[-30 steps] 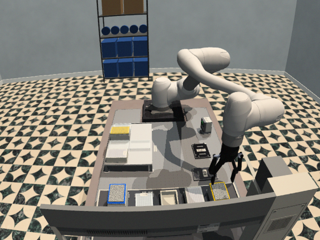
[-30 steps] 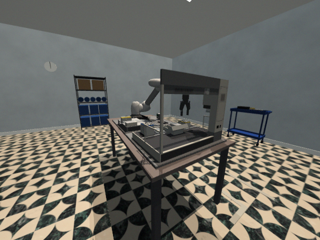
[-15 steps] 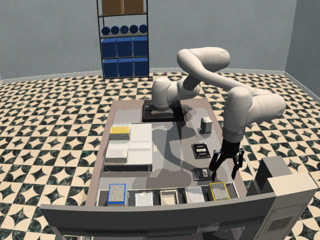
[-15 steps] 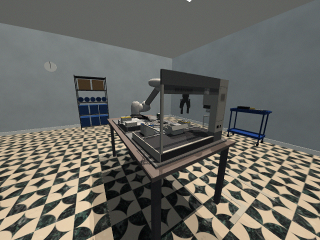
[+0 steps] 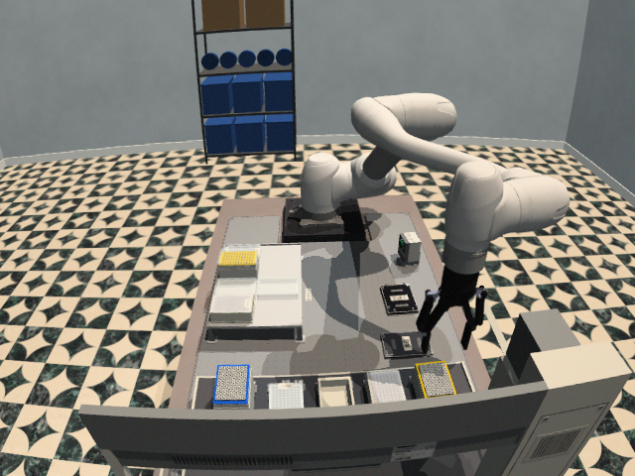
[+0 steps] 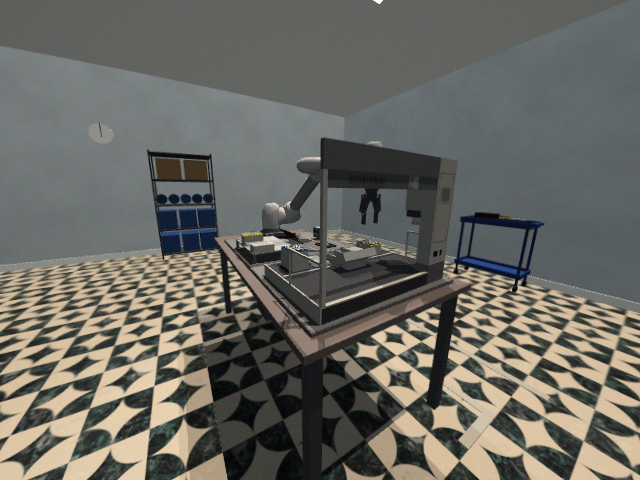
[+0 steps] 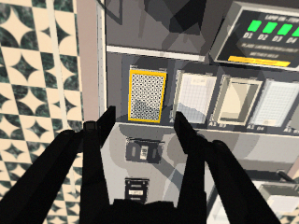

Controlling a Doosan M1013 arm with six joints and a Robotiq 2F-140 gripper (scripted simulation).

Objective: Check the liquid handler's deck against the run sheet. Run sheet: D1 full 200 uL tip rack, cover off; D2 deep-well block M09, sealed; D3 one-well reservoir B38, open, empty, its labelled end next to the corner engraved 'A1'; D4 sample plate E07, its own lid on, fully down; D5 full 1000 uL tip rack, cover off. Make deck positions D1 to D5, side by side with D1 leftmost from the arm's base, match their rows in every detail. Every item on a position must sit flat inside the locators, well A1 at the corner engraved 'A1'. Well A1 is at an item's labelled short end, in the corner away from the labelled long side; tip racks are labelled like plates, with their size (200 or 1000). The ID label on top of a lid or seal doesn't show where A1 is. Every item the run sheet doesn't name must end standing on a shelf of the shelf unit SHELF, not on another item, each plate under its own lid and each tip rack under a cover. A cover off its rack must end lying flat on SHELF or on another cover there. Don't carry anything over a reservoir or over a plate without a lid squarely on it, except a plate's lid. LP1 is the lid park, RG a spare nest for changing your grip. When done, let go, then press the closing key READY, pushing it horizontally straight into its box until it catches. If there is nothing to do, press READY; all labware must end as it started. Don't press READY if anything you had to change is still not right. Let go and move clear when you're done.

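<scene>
My gripper (image 5: 445,342) (image 6: 370,217) (image 7: 145,117) is open and empty. It hangs above the table just behind the right end of the deck row in the top view. Below and ahead of it a yellow-rimmed tip rack (image 5: 436,379) (image 7: 147,92) sits uncovered in the end position. Beside it come a pale sealed block (image 5: 385,387) (image 7: 194,98), an open beige reservoir (image 5: 334,392) (image 7: 240,100), a clear plate (image 5: 285,395) (image 7: 280,104) and a blue-rimmed tip rack (image 5: 231,384), uncovered.
Two black nests (image 5: 399,298) (image 5: 405,344) lie behind the deck, under the gripper. A small key box (image 5: 409,247) stands near the arm's base. The white shelf unit (image 5: 279,266) holds a yellow-topped rack (image 5: 237,257) and a covered item (image 5: 231,304). The handler's gantry (image 5: 308,424) spans the front.
</scene>
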